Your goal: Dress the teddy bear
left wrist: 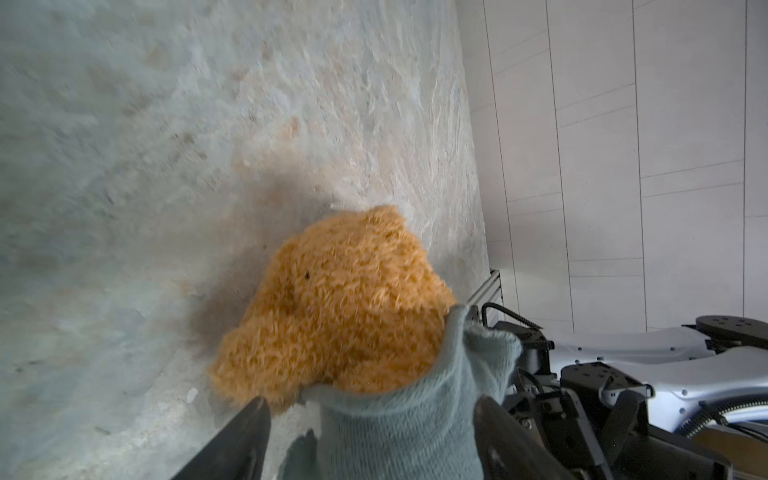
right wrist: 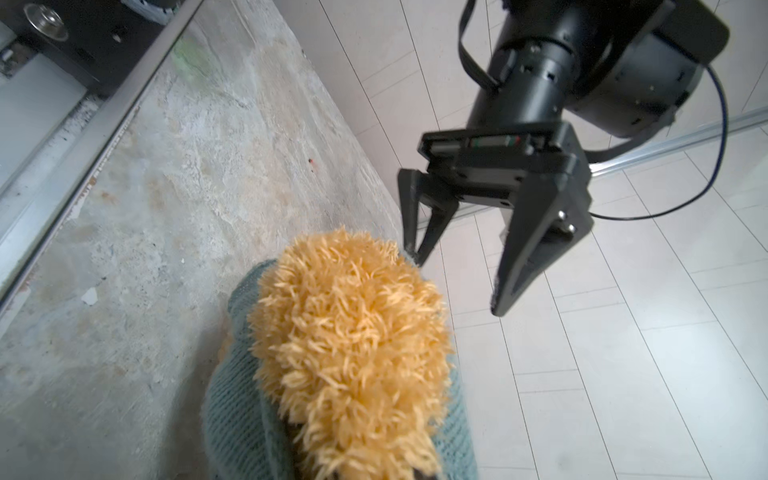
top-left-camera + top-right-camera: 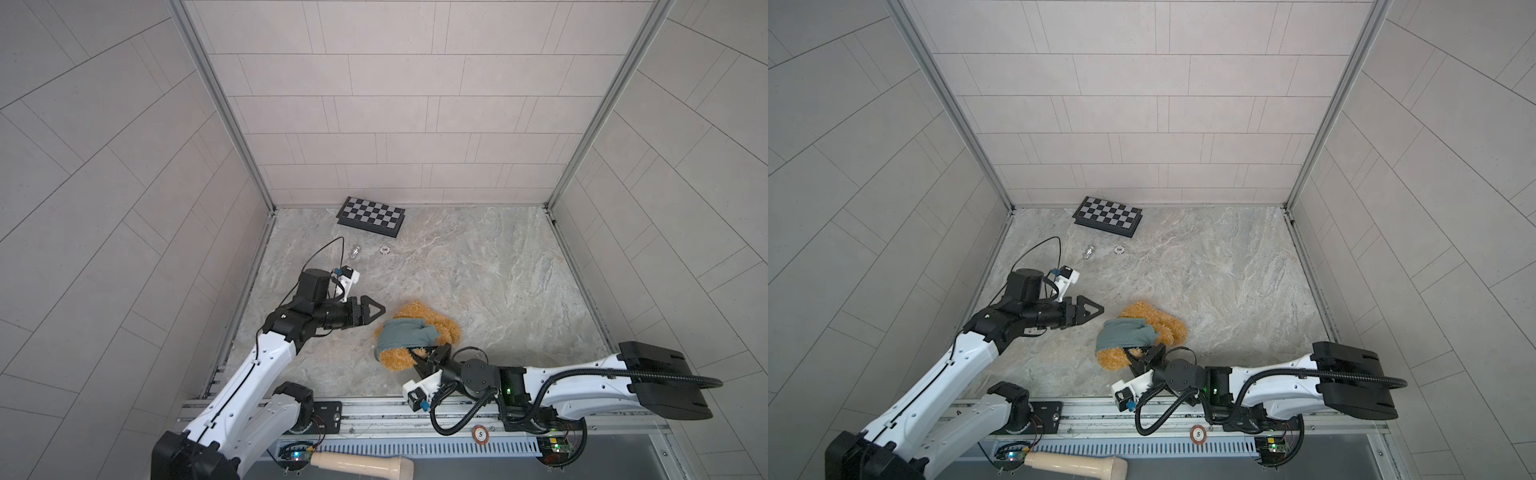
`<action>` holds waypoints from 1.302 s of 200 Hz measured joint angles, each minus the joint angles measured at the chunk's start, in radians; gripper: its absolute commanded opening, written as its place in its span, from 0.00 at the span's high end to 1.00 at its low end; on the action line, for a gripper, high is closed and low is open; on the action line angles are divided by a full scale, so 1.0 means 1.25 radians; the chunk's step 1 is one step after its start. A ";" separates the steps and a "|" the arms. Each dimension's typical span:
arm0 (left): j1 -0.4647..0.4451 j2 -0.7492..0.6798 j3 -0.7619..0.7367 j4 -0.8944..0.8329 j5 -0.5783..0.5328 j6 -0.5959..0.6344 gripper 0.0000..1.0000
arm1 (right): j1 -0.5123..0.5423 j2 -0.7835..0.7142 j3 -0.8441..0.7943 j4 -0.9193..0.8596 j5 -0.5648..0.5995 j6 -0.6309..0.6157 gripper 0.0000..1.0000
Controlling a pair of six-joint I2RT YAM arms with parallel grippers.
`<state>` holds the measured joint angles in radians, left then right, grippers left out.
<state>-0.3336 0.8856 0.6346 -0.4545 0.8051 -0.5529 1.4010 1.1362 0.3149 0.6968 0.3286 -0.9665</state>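
The folded chessboard case [image 3: 371,216] at the far edge is closed, so we cannot see inside. The teddy bear [image 3: 438,322] lies on the marble table [image 3: 498,270], mid-table towards the near edge, its body sleeved in a grey-green knitted garment [image 3: 405,332]. We see the left gripper [image 3: 380,310] just left of it, jaws spread, empty, not touching. The right gripper [image 3: 417,355] is clenched at the garment's near hem; what it pinches we cannot tell.

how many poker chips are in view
2. A white poker chip lies on the table near the chessboard; an orange-rimmed poker chip sits on the front frame below the right arm. More may be hidden.
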 measured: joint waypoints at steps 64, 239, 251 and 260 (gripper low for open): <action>-0.066 0.024 -0.015 0.074 0.004 -0.023 0.48 | 0.000 -0.128 -0.042 -0.031 0.011 0.115 1.00; -0.225 0.239 0.055 0.194 0.029 0.031 0.38 | 0.000 -0.307 -0.094 -0.229 -0.049 0.332 1.00; -0.232 0.245 0.059 0.194 0.043 0.034 0.43 | 0.000 -0.313 -0.095 -0.232 -0.048 0.340 1.00; -0.240 0.250 0.062 0.197 0.054 0.041 0.46 | 0.000 -0.316 -0.095 -0.233 -0.047 0.343 1.00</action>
<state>-0.6331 1.1980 0.7120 -0.2081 0.8726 -0.5014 1.4006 0.7406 0.1959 0.4053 0.2699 -0.5373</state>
